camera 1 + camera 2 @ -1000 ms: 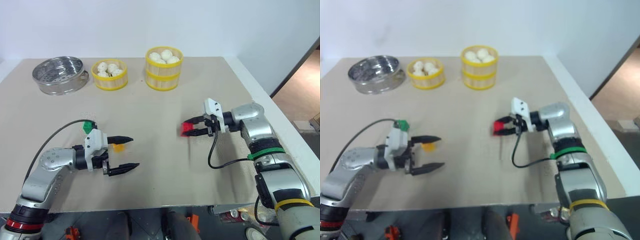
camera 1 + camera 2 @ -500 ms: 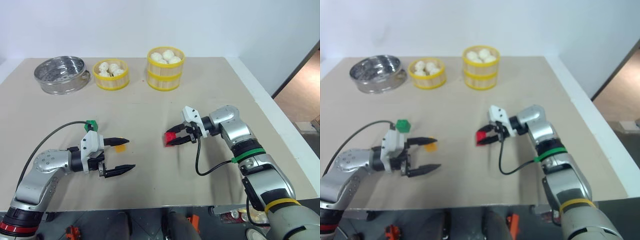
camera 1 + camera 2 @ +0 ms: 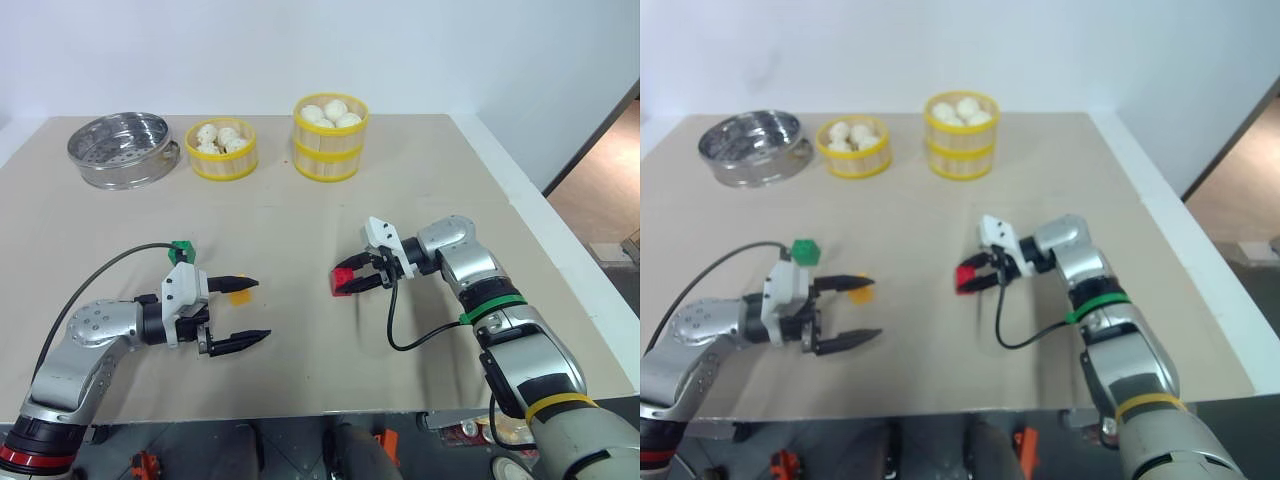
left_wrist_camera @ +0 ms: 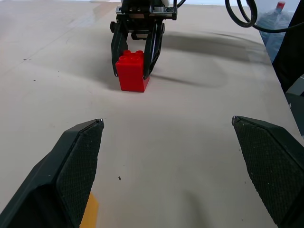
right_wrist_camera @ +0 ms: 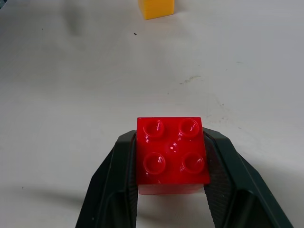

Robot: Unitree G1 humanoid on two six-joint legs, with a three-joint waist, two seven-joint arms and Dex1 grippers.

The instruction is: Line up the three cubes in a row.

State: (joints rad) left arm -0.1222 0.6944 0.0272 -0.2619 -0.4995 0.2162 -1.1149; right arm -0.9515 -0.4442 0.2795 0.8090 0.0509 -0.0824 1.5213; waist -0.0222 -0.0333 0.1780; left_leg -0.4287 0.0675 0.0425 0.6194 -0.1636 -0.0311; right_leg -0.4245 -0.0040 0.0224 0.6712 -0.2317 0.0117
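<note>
Red cube between the right pincer's fingers, sitting on the counter!
Right pincer point(image 3: 352, 282) hugs the glossy four-studded red cube point(image 5: 173, 155); left pincer point(image 3: 243, 311) gapes wide, yellow-orange cube point(image 3: 238, 295) beside its far finger.

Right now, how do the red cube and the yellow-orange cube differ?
The red cube sits between the right tool's fingers, studs up on the table; the yellow-orange cube lies free of any grip, beside the left tool's wide-open fingers. Red lies mid-table, yellow-orange further left. Both rest on the table.
</note>
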